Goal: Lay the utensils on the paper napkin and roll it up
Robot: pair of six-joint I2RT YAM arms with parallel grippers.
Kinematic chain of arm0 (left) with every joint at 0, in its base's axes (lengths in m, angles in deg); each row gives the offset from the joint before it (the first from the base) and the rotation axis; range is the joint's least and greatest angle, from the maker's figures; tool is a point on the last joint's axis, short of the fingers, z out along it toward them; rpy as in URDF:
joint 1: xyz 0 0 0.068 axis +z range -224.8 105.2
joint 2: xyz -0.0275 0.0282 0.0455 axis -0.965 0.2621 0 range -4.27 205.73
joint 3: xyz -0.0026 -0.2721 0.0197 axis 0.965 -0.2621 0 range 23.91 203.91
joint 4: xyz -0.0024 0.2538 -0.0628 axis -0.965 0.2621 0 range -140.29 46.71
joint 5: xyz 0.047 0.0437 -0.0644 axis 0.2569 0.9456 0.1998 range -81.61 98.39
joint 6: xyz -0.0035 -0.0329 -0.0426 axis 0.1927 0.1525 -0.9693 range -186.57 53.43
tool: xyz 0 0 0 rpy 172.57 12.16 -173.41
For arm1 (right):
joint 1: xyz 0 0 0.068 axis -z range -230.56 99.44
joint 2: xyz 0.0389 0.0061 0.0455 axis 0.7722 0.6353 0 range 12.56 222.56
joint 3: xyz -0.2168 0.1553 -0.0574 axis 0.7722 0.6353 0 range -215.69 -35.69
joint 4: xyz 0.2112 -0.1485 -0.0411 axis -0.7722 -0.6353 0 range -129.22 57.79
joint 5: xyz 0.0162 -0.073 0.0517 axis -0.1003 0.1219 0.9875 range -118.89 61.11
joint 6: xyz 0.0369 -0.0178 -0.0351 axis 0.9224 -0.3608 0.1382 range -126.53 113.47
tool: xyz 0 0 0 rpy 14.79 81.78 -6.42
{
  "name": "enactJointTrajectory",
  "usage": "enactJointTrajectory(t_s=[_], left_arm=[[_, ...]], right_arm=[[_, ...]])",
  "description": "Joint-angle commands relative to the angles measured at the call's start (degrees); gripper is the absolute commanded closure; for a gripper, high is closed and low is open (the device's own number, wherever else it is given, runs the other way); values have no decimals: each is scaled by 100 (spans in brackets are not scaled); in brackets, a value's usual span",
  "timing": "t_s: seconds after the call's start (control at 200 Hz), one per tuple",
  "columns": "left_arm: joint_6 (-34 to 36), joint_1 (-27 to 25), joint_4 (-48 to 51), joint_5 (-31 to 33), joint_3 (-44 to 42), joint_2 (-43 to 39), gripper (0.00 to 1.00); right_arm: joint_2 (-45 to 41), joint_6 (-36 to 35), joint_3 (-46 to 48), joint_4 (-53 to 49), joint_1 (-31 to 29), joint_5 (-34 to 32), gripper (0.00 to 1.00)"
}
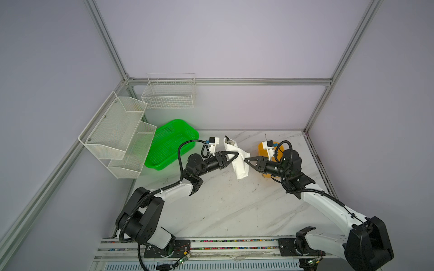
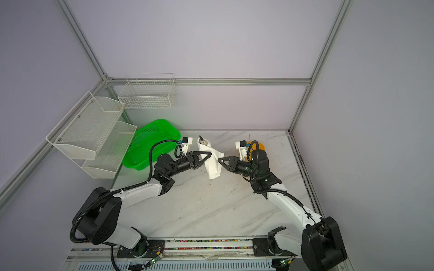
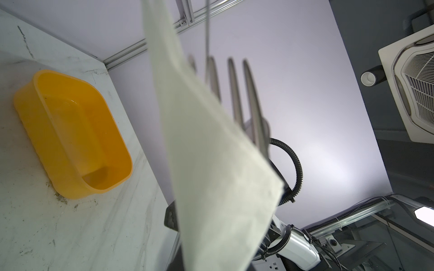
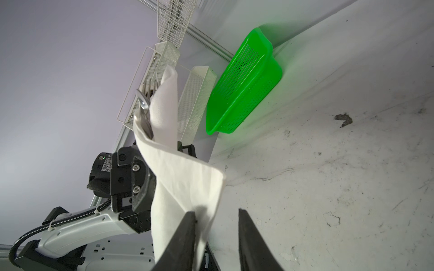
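While the left gripper is closed on the paper napkin, the roll is held tilted off the table, approx. midway between both arms. From its far end the utensils stick out: fork tines & a spoon bowl. As for the right gripper, jaws are apart, gripping nothing; the napkin's loose flap lies against one finger, w/ the yellow tub behind that arm.
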Motion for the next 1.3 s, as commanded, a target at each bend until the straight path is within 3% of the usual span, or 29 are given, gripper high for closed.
enactJointTrajectory(t_s=[0.0, 0.26, 0.365, 0.535, 0.76, 1.295], left_arm=[[123, -6, -380, 67, 219, -313, 83], [372, -2, 182, 157, 229, -412, 83], [429, 1, 302, 168, 247, -423, 83], [459, 0, 346, 158, 265, -432, 83], [455, -3, 370, 140, 288, -437, 83], [332, -6, 232, 43, 296, -420, 83]], right_arm=[[-314, -212, -350, -550, 5, -203, 61], [-1212, -613, -871, -1986, 6, -1482, 52], [-1350, -862, -934, -2041, 9, -1433, 52], [-1102, -604, -1006, -1210, -148, -178, 63], [-597, -843, -1207, -1502, -534, -579, 69], [-109, -802, -865, -1390, -555, -733, 63]])
